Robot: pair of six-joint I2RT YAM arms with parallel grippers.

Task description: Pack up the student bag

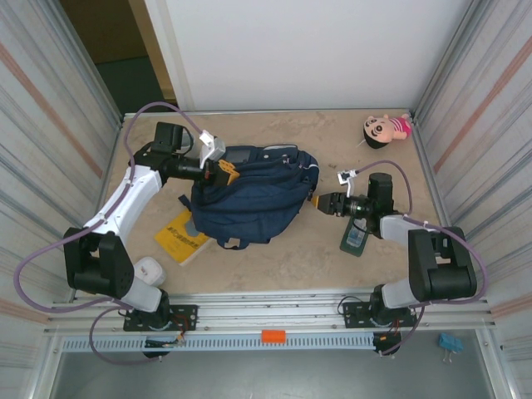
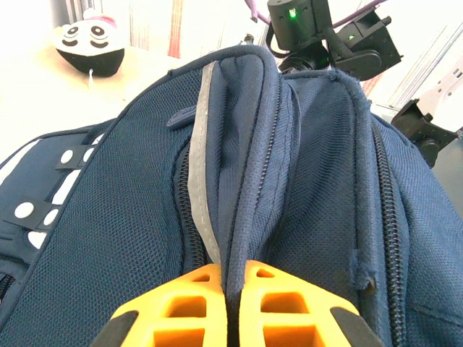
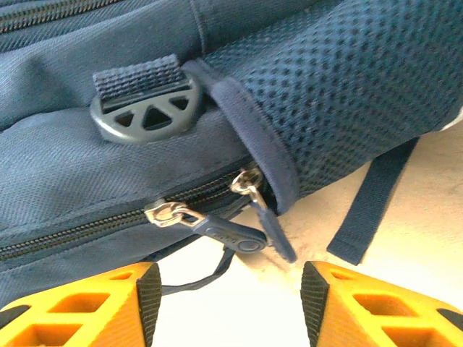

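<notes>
Navy student bag (image 1: pixel 258 199) in left end effector (image 1: pixel 229 174), right end effector (image 1: pixel 318 202) parted, book (image 1: pixel 183 237) beside

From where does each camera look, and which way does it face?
Top external: above, behind the bases, looking down on the table; both arms show.
Left wrist: on the left arm, facing along the left gripper, shut on a fold of the student bag.
Right wrist: behind the open right gripper, facing the zipper pulls.
Shared: the bag, in all three.

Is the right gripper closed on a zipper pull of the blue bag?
No, the right gripper stands open, and the zipper pulls lie ahead of it, untouched.
</notes>
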